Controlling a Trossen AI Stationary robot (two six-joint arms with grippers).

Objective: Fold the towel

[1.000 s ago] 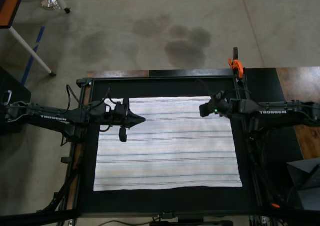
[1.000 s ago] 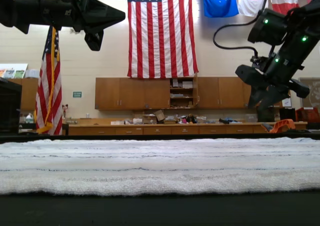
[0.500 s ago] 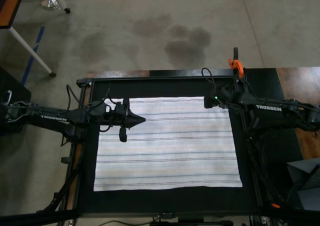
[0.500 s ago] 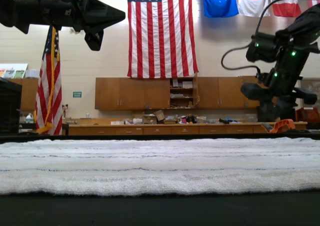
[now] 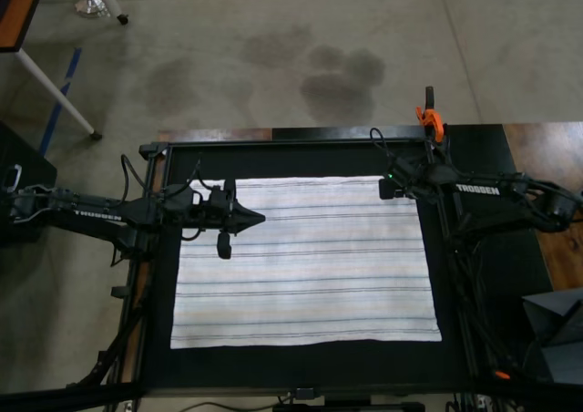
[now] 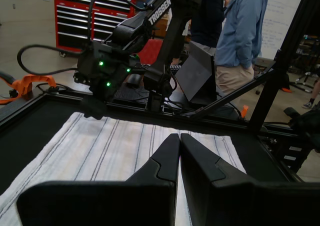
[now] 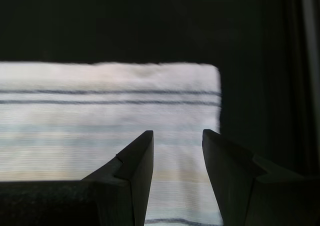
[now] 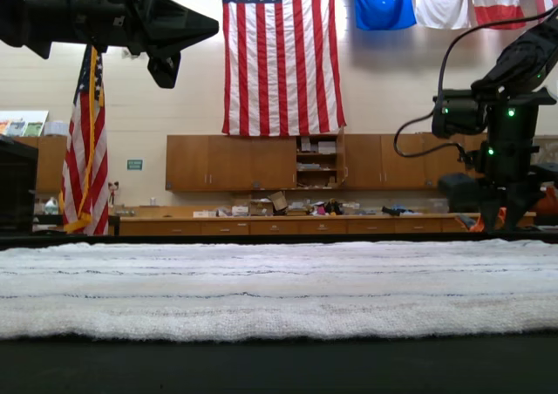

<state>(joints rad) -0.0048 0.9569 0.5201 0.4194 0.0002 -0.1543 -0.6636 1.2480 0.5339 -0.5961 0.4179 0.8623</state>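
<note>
The striped towel (image 5: pixel 305 262) lay flat and unfolded on the black desk (image 5: pixel 301 362). The left gripper (image 5: pixel 258 218) hung above the towel's edge, fingers clenched together, grasping nothing. The right gripper (image 7: pixel 177 151) was spread apart over a towel corner, grasping nothing.

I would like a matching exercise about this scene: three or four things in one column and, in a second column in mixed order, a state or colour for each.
Things:
1. towel
2. left gripper
3. right gripper
4. clamp

States or colours:
A. orange
B. fingers apart, above a towel corner
C. spread flat, white with thin stripes
D. fingers shut, pointing across the towel

Right pairs: 1-C, 2-D, 3-B, 4-A
</note>
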